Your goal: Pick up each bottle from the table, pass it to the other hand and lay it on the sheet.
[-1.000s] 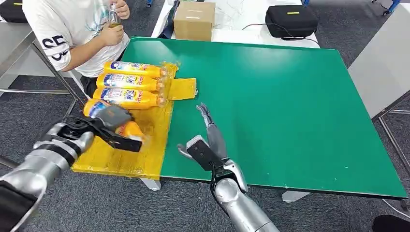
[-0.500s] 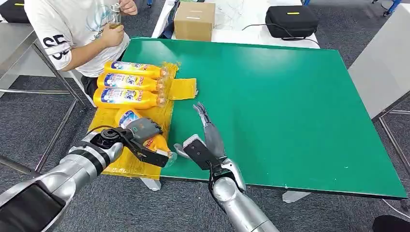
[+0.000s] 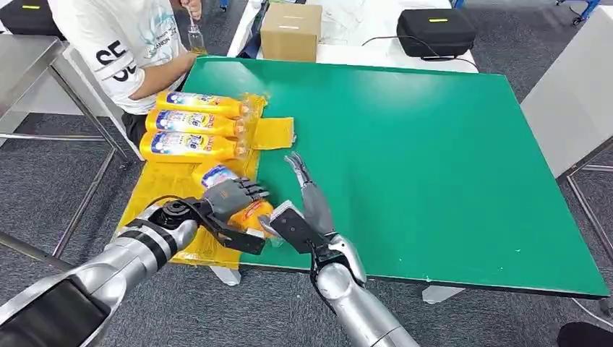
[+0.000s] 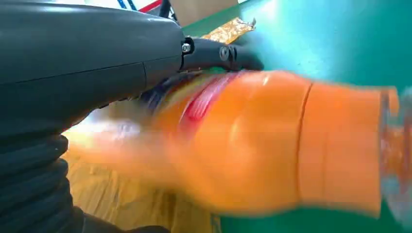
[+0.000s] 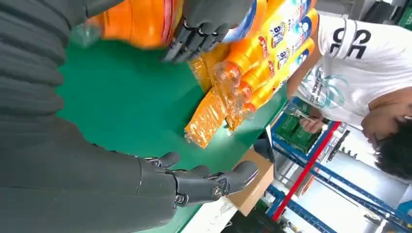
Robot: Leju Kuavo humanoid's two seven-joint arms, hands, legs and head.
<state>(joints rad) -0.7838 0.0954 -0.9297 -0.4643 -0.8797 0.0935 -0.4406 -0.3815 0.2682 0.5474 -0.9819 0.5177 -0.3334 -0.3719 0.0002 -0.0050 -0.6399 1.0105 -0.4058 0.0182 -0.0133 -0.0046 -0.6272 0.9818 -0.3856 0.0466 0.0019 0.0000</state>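
- Left hand (image 3: 230, 196) grips an orange bottle (image 3: 246, 211) over the yellow sheet's (image 3: 163, 189) 3 o'clock edge.
- Right hand (image 3: 303, 213), fingers spread and holding nothing, waits just beside it.
- Green table (image 3: 434, 166) lies bare toward 2 o'clock.

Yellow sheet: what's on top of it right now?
Three orange bottles lie side by side on the yellow sheet. The left hand holds a fourth bottle over its edge; contact underneath is hidden.

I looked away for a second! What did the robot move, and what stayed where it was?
The left hand, gripping an orange bottle, carried it from the outer edge of the yellow sheet across toward the open right hand, which edged a little closer. The person shifted slightly. Three bottles on the sheet stayed put, like the cardboard box and black case.
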